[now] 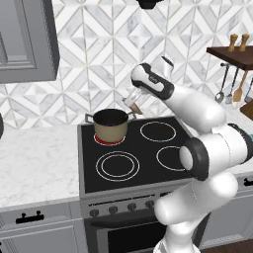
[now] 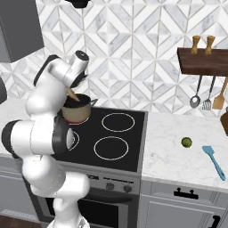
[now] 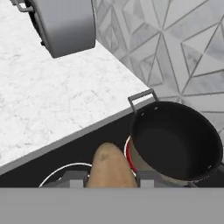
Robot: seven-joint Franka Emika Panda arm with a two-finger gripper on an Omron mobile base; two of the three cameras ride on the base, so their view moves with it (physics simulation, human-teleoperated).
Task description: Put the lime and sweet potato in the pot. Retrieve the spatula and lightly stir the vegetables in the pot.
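Between the finger tips of your gripper [image 3: 112, 181], at the near edge of the hand view, sits the sweet potato [image 3: 110, 168], a tan-brown lump with its rounded end pointing away from the hand. The jaws stand narrow and are clamped on it, so you can count it as picked up but not yet delivered. From the left base view you can see the same sweet potato [image 1: 132, 102] hanging in the air beside the pot [image 1: 110, 124], just off its right handle and above rim height, not over the opening.

Just beyond the gripper, the pot [image 3: 175, 142] stands on the rear left burner of the stove [image 1: 133, 163], which glows red under it. Its dark inside looks empty to me in the hand view, so neither vegetable is in yet. Your first job, I judge, is a short carry across the rim and a release over the middle.

Farther off, on the marble counter [image 2: 178, 156] to the right of the stove, the lime [image 2: 186, 142] lies by itself, well apart from the pot. It is still to be fetched. Just beside it, toward the counter's right end, lies the blue spatula [image 2: 214, 160], untouched; the stirring comes last.

By my reckoning you are early in the task: one of two vegetables in hand, none in the pot, spatula and stirring all ahead.
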